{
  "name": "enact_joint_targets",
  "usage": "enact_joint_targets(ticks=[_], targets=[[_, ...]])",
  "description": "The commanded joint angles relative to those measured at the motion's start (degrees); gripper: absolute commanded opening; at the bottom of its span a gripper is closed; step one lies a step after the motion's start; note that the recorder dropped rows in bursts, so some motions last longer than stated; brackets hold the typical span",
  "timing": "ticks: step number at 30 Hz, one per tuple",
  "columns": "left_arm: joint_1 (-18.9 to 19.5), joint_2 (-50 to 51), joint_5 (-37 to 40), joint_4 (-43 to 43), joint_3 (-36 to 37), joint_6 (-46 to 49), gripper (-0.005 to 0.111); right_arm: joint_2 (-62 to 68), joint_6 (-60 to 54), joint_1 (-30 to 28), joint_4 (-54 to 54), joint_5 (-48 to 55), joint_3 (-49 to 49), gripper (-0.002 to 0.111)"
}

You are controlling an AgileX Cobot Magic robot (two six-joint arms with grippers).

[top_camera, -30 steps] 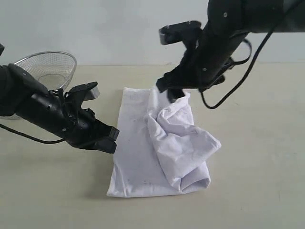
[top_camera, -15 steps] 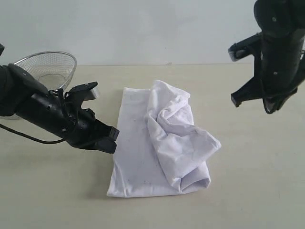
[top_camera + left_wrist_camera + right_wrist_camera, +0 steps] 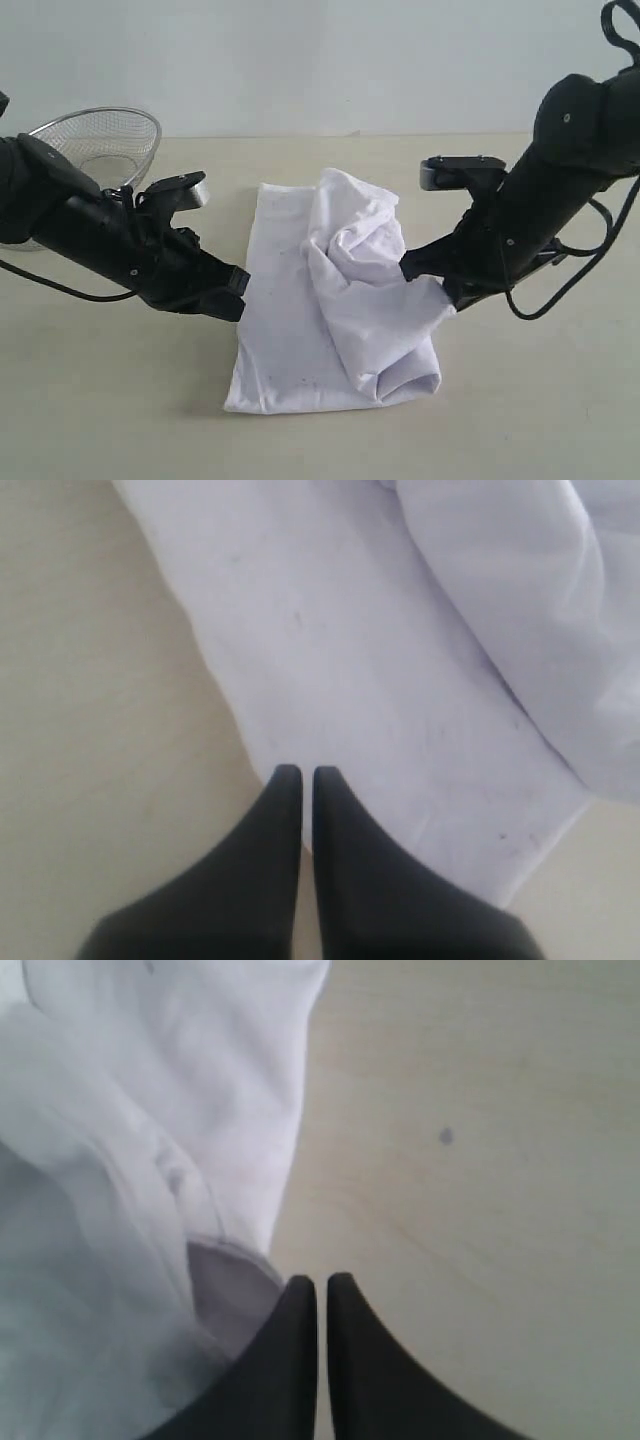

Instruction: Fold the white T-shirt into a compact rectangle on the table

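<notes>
Starting with the exterior view: the T-shirt [image 3: 280, 310] lies at the centre of the table [image 3: 120, 410]. It has a flat layer underneath and a rumpled flap heaped over its 3 o'clock half. The left gripper [image 3: 236, 290] sits low at the shirt's 9 o'clock edge with its jaws closed. The right gripper [image 3: 430, 280] meets the flap's 3 o'clock corner, also with its jaws closed. A wire basket [image 3: 100, 140] stands at 10 o'clock, well apart from the shirt.

Left wrist view: the left gripper [image 3: 300, 773] has its jaws pressed together, tips over the hem of the T-shirt [image 3: 380, 660], beside bare table [image 3: 90, 680]. No cloth shows between the tips, so a hold cannot be confirmed.

Right wrist view: the right gripper [image 3: 321, 1280] is closed to a thin slit. A folded hem of the T-shirt [image 3: 150, 1110] touches one finger, and the table [image 3: 480, 1160] lies beside the other. Whether cloth is pinched cannot be told.

Handling: treat the shirt as light, limp and easily creased. It will likely sag and drag when lifted by one point. Take hold at hems or corners, where the layers are doubled. Grip both ends of an edge to keep the fold line straight.
</notes>
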Motion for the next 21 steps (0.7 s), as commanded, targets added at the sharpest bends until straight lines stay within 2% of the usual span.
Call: enact_joint_targets(ticks=[1,4,7,13,21], targets=[[-0.2,-0.5,-0.7,1.7,-0.1,0.4,0.005,1.1,-8.4,-0.3,8.8,1.4,0.3,0.001],[1.7,-2.6,-0.7,2.7,-0.1,-0.2,0.005,1.0,-14.0,-0.2,15.7,2.6,0.3,0.001],[3.4,-5.3,-0.1,3.1,-0.1,-0.7,0.005,1.0,-14.2,1.7,15.9,3.2,0.3,0.001],[3.6,-6.5,0.1,6.7,0.1,-4.7,0.005,1.0,-14.6,7.4,16.1,0.1,0.2,0.001],[3.6,-6.6,-0.4,9.3,0.2,-6.5,0.005,1.0,-14.9,15.1,16.8,-3.9,-4.9,0.001]])
